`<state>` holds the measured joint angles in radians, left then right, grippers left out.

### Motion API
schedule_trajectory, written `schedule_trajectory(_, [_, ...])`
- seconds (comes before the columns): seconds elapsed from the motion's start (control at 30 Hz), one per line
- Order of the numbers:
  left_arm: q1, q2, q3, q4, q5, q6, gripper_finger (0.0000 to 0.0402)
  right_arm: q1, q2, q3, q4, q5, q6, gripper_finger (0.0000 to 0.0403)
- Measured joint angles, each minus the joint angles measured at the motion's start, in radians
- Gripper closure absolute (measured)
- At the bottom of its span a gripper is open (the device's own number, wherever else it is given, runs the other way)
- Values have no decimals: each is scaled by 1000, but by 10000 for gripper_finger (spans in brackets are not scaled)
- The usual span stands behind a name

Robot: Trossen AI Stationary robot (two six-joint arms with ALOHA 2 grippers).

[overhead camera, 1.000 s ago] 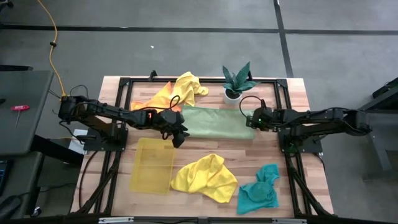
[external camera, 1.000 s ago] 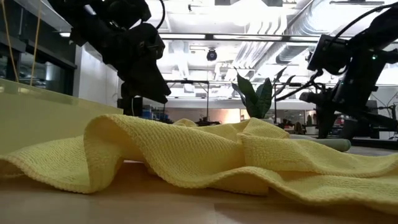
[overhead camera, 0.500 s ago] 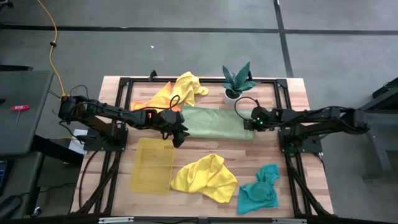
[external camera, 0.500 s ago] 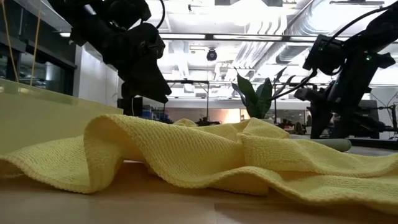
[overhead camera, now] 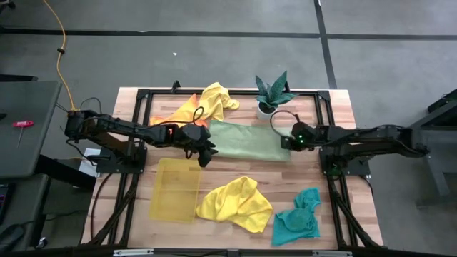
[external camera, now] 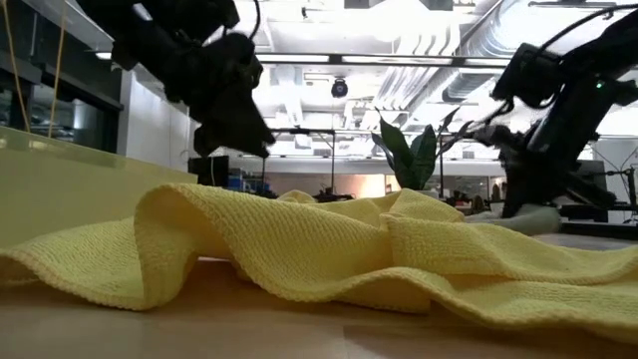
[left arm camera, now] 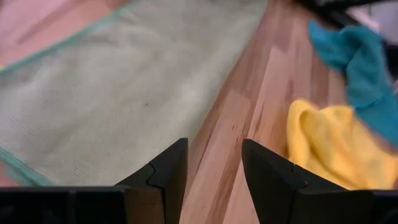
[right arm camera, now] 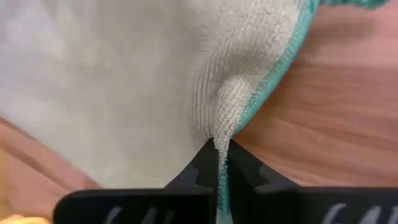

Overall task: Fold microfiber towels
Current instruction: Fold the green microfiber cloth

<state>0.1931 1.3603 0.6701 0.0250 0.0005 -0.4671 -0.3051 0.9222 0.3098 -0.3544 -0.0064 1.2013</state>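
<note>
High view shows the olive-green towel (overhead camera: 248,140) spread flat at frame centre, the right claw (overhead camera: 287,142) pinched together on its right edge and the left claw (overhead camera: 205,158) parted, empty, at its lower-left corner. 4 other towels lie crumpled, none folded yet: yellow (overhead camera: 214,96) and orange (overhead camera: 178,114) at upper centre, yellow (overhead camera: 235,203) and teal (overhead camera: 298,220) low on the desk (overhead camera: 335,114).

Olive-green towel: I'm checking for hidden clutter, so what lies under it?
Bare wooden table surrounds the flat olive-green towel; no bulges show, but whatever is beneath it is covered.

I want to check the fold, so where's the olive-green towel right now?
In the high view the olive-green towel lies flat mid-table, below the potted plant, with the right gripper pinching its right edge and the left gripper at its left end.
</note>
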Motion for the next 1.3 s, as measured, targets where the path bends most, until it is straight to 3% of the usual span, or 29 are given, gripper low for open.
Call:
schedule_trajectory(0.23, [40,-142,0,0,13,18,259,-1,-160,225,-495,93,-83,402])
schedule_trajectory(0.43, [70,-205,1,39,-12,50,259,-1,-138,479,-860,178,-175,402])
schedule_trajectory(0.57, [71,-204,1,53,-16,51,259,-2,-98,564,-1002,214,-189,402])
schedule_trajectory(0.73, [58,-184,0,53,-16,50,259,-1,-30,594,-950,216,-189,403])
schedule_trajectory(0.93, [42,-174,0,56,-16,49,259,8,91,593,-749,197,-214,403])
schedule_trajectory(1.3, [40,-175,0,55,-46,51,259,156,292,593,-457,198,-76,403])
